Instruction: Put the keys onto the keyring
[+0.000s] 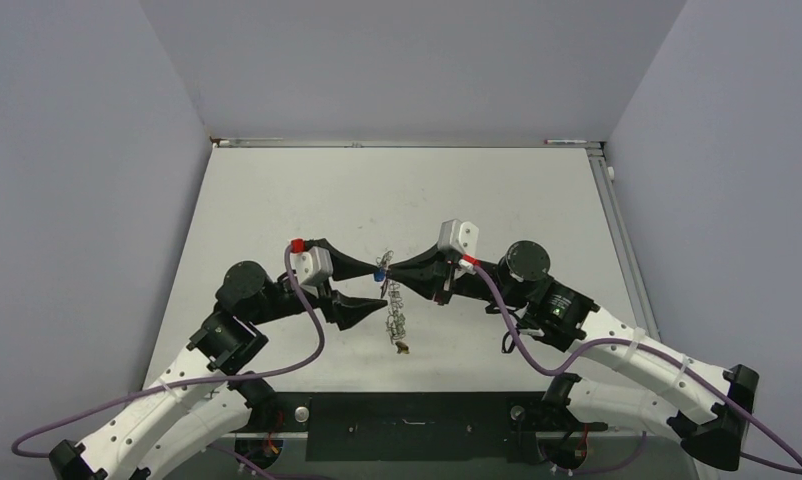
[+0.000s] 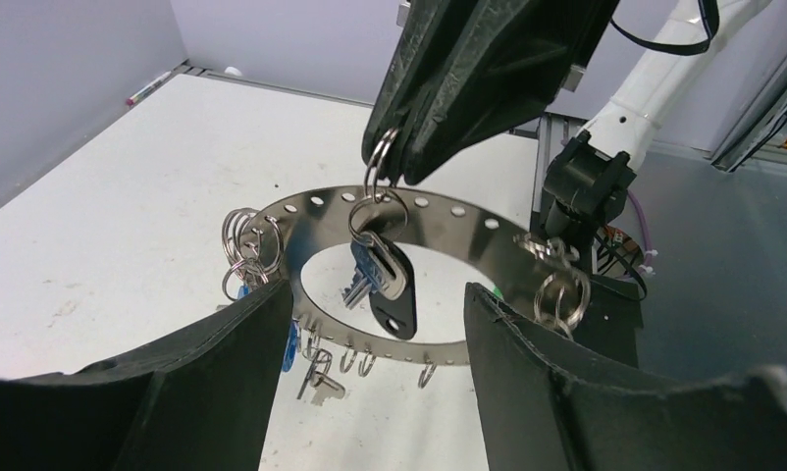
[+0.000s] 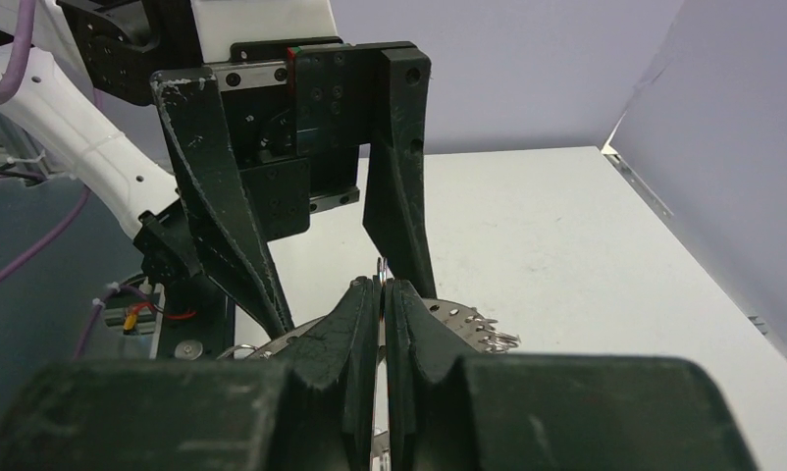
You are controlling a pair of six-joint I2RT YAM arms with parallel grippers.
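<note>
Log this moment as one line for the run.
left gripper: closing on keyring across its width | right gripper: shut on split ring | key: black tag, hanging from split ring in keyring's centre hole

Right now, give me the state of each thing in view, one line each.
keyring, raised between the grippers.
black-tagged key, hanging from a split ring.
other keys, hanging from the keyring's rim.
right gripper, fingers shut on that split ring.
left gripper, fingers apart either side of the keyring; grip unclear.
</note>
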